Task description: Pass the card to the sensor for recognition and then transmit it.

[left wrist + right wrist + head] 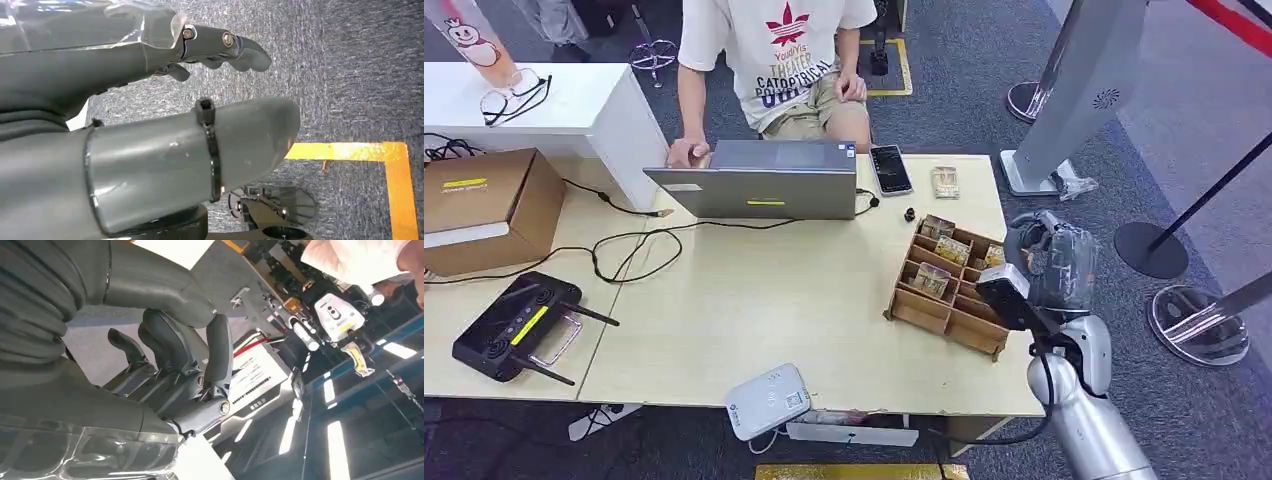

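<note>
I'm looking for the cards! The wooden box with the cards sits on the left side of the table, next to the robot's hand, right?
Not quite. The head view shows the wooden box with the cards on the right side of the table, not the left. The rest is right: the robot's right hand is raised just beside the box.

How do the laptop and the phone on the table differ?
The laptop is grey and open, its lid standing up with the back toward the camera; the phone is black and lies flat, screen up. The laptop is far larger. A person's hand rests by the laptop; nothing touches the phone. Both sit at the table's far edge, side by side.
</note>
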`<state>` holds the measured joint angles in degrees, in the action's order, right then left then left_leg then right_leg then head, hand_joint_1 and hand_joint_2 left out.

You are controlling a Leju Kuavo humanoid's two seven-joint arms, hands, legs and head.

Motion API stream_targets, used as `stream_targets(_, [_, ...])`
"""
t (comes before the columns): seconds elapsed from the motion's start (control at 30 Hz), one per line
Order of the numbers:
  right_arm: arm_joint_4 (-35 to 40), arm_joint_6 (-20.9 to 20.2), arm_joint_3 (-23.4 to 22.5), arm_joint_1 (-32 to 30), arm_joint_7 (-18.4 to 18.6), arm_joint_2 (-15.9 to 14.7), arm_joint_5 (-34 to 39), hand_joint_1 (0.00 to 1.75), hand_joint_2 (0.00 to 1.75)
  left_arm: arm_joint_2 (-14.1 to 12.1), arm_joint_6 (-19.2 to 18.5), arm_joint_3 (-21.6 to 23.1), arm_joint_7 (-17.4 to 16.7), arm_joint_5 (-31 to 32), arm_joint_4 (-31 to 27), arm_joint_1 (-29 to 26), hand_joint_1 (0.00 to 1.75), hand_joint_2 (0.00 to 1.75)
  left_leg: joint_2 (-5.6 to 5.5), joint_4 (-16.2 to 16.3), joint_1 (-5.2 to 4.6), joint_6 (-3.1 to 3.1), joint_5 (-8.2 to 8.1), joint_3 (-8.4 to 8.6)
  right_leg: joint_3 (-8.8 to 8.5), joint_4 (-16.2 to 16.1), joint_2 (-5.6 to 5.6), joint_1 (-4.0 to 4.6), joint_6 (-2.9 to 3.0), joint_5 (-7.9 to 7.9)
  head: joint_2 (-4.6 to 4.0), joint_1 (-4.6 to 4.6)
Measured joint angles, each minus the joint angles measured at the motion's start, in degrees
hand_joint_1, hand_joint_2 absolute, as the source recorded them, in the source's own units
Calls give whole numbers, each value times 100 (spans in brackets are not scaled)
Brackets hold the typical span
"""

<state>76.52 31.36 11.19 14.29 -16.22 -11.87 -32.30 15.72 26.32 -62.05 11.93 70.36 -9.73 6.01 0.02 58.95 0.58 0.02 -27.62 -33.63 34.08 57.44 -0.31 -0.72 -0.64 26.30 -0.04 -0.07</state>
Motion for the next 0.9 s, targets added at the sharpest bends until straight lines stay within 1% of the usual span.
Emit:
stream_targets(0.03, [11,-9,0,0,-4,-9,9,166,175,2,-2,0,-9,17,2,2,0,0,0,0,0,0,0,0,0,0,0,0,0,0,0,0])
stream_targets(0.07, [26,-22,2,0,-7,-20,39,155,175,2,-9,0,-15,28,0,3,0,0,0,0,0,0,0,0,0,0,0,0,0,0,0,2])
stream_targets(0.1, [39,-26,4,0,-7,-24,63,68,175,2,-13,0,-30,31,0,5,0,0,0,0,0,0,0,0,0,0,0,0,0,0,0,0])
stream_targets(0.13, [50,-26,4,-1,-7,-26,70,68,175,2,-13,0,-42,33,0,6,0,0,0,0,0,0,0,0,0,0,1,0,0,0,0,0])
stream_targets(0.17, [55,-42,7,-1,-9,-26,70,19,175,2,-13,0,-44,35,2,7,0,0,0,0,0,0,0,0,0,0,1,0,0,0,0,0])
stream_targets(0.2, [59,-42,9,-2,-7,-28,72,7,175,2,-13,0,-44,35,2,10,0,0,0,0,0,0,0,0,1,0,1,0,0,0,0,2])
stream_targets(0.23, [63,-46,17,-1,-2,-28,72,7,175,2,-13,0,-44,35,0,10,0,0,0,0,0,0,0,0,0,0,1,0,0,0,0,0])
stream_targets(0.27, [63,-61,24,-2,9,-28,70,2,175,2,-11,0,-44,33,0,10,0,0,0,0,0,0,0,0,0,0,1,0,0,0,0,2])
stream_targets(0.37, [61,-68,53,-5,46,-28,55,2,175,4,-11,0,-44,26,2,10,0,0,0,0,0,0,0,0,0,0,0,0,0,0,0,2])
stream_targets(0.5, [41,-57,90,-50,123,-28,-55,19,175,11,-11,0,-44,20,0,10,0,0,0,0,0,0,0,0,0,0,0,0,0,0,0,2])
stream_targets(0.53, [41,-48,94,-74,133,-28,-72,19,175,11,-9,0,-44,17,0,10,0,0,0,0,0,0,0,0,0,0,-1,0,0,0,0,0])
stream_targets(0.67, [44,-33,98,-222,219,-26,-190,45,175,11,13,0,-44,9,0,9,0,0,-1,0,0,0,0,-1,1,0,0,0,0,1,0,0])
stream_targets(0.7, [44,-31,98,-269,238,-26,-234,54,175,13,22,0,-44,0,0,9,0,0,-1,0,0,0,-1,-1,1,0,0,0,0,1,0,2])
stream_targets(0.77, [44,-26,98,-354,265,-26,-254,61,175,13,28,0,-44,-13,0,9,0,0,-1,0,0,0,-1,-1,1,0,0,0,-1,1,0,0])
stream_targets(0.9, [44,-15,98,-510,317,-26,-359,108,175,13,37,0,-44,-24,0,9,0,0,-1,0,0,0,-1,-1,1,0,0,0,-1,1,0,0])
